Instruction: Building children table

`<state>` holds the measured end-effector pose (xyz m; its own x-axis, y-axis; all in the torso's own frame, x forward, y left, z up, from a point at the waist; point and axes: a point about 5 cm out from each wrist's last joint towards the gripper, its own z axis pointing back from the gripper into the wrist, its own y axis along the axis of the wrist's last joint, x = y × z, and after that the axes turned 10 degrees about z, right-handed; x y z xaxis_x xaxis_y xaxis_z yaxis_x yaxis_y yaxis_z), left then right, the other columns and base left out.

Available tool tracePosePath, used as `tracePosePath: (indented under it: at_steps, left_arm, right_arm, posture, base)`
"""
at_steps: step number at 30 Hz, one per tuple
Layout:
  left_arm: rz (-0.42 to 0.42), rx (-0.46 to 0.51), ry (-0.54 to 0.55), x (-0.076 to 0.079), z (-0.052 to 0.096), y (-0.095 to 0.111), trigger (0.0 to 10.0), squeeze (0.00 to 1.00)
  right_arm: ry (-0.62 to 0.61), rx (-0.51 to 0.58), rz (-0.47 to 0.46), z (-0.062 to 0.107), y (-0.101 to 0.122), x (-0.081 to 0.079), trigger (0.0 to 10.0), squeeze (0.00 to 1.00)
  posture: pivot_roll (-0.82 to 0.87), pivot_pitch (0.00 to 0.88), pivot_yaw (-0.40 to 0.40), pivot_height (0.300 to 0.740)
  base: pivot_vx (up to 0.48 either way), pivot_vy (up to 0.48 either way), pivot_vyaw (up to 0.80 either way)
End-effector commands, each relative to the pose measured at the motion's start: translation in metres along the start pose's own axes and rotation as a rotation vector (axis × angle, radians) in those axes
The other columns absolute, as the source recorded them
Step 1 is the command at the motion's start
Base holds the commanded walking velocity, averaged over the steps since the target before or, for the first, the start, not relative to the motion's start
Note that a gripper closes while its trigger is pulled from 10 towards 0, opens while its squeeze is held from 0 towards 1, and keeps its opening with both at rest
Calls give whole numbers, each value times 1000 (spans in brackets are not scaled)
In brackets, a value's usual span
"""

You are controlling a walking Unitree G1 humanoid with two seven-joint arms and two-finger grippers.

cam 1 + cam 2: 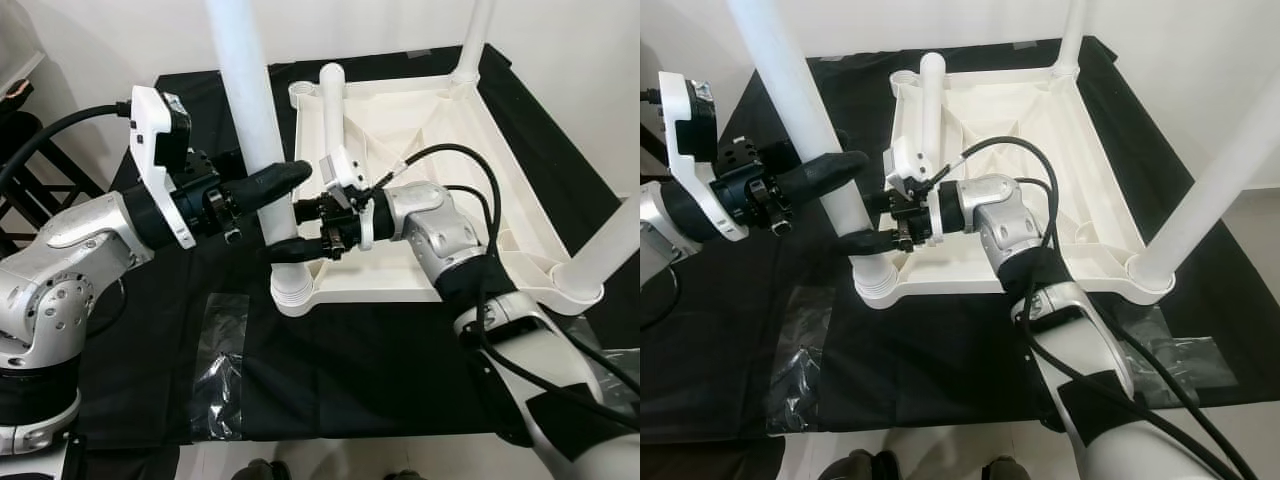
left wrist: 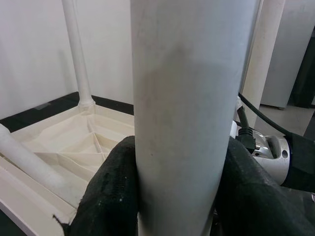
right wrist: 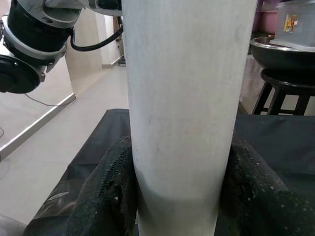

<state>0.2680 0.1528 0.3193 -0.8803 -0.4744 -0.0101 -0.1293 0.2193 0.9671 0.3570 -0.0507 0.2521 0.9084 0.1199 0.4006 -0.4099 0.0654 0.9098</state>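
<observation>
your left gripper and right gripper both clamp the same white leg, which stands upright in the near-left corner socket of the upturned tabletop on the black cloth. two more legs stand at other corners; a fourth lies loose just beside the held leg.
</observation>
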Motion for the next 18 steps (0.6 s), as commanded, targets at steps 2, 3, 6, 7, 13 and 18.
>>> tracePosePath:
  at_steps: [2,3,6,7,13,18]
  left_arm:
    - [6,-22,-90,12,-3,-2,0,0]
    - [6,-22,-90,12,-3,-2,0,0]
    - [6,-19,-89,12,-3,-2,0,0]
    - [6,-19,-89,12,-3,-2,0,0]
    - [-6,1,-36,7,-2,1,10000,1000]
    - [-11,12,28,0,1,6,10000,0]
  right_arm:
    - [-13,-23,31,-10,0,3,0,0]
    - [-13,-23,31,-10,0,3,0,0]
    - [-16,-24,32,-10,0,3,0,0]
    - [-16,-24,32,-10,0,3,0,0]
    - [-221,-105,-25,-14,-17,3,0,0]
    - [-623,-243,-175,-36,-56,-39,0,0]
  posture:
    - [23,177,68,740]
    - [23,177,68,740]
    - [23,177,68,740]
    - [23,177,68,740]
    - [11,186,51,740]
    - [50,203,45,740]
  base:
    - [0,0,0]
    - [0,0,0]
    - [0,0,0]
    - [0,0,0]
    - [0,0,0]
    - [0,0,0]
